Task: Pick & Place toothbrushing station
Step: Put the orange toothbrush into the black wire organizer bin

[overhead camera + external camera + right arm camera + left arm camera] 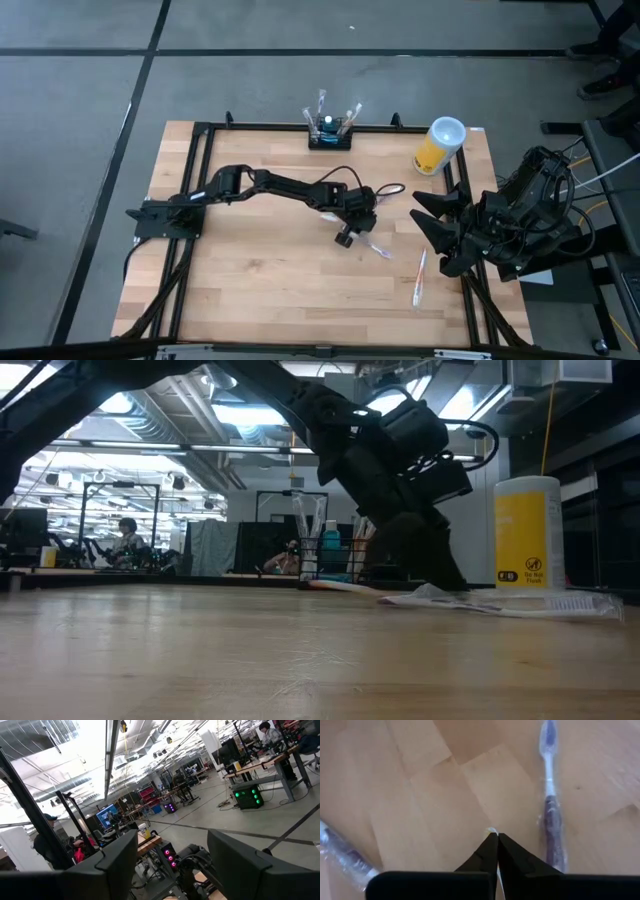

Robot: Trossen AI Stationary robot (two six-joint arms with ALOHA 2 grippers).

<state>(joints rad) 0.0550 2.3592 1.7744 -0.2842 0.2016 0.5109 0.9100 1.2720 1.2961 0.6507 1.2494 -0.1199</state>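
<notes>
The left gripper [346, 238] is at the middle of the wooden table [260, 290] with its fingers closed on a wrapped toothbrush [378, 247], while the toothbrushing station [329, 134] is standing well apart at the far edge, and the right gripper [428, 222] is waiting open at the right side.

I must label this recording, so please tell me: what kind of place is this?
Most likely a robotics lab or workshop in a large industrial hall. A wooden table carries two robot arms. Behind it the room shows workbenches with monitors, exposed ceiling ducts and people at desks.
</notes>
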